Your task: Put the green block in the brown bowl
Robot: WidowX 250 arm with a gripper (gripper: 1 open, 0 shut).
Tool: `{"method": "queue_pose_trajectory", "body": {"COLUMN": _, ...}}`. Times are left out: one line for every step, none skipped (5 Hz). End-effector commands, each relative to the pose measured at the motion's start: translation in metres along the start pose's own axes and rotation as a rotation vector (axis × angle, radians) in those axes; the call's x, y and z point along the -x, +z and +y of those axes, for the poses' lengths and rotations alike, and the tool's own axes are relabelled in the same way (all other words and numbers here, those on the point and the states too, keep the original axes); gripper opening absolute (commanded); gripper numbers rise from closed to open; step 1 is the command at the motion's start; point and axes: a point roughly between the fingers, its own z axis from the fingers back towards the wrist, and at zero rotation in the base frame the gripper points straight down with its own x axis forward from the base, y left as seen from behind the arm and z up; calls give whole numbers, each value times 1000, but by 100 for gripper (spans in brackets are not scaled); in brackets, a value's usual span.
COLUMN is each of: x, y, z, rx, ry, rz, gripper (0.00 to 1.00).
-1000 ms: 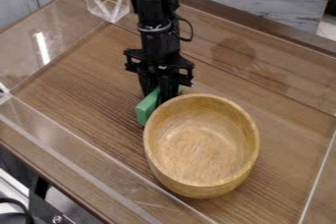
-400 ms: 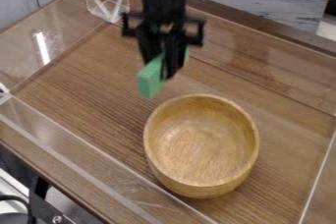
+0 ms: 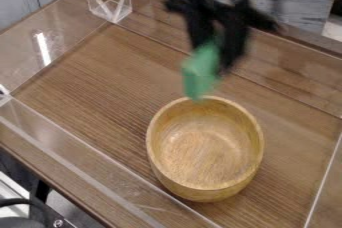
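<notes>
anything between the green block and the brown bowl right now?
Nothing. In the camera view the green block hangs from the shut gripper above the brown bowl's far rim, with only open air between them. The bowl is empty.

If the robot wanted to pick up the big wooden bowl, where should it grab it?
Probably the rim of the round light-brown wooden bowl, coming straight down from above, one finger inside and one outside. It sits upright and open-side up, empty, with thick smooth walls far too wide to span. The near-left rim looks easiest, since the gripper, shut on the flat bright-green block, hangs over the far edge.
</notes>
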Motion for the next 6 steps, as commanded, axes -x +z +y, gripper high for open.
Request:
{"method": "queue_pose_trajectory", "body": {"x": 24, "y": 1, "z": 1, "rx": -12, "ry": -9, "rz": -64, "gripper": 0}}
{"method": "queue_pose_trajectory", "body": {"x": 27, "y": -22, "z": -4, "rx": -28, "ry": -27, "rz": -73, "gripper": 0}}
{"method": "queue_pose_trajectory", "body": {"x": 21, "y": -42, "z": -30, "rx": -46, "ry": -31, "rz": -92, "gripper": 0}}
{"method": "queue_pose_trajectory", "body": {"x": 18, "y": -56, "z": -36, "rx": -48, "ry": -15, "rz": -112, "gripper": 0}}
{"method": "queue_pose_trajectory", "body": {"x": 18, "y": -42, "z": -18, "rx": -43, "ry": 63, "rz": -140, "gripper": 0}}
{"method": "queue_pose_trajectory", "body": {"x": 17, "y": -39, "z": -6, "rx": -38, "ry": 126, "rz": -159, "gripper": 0}}
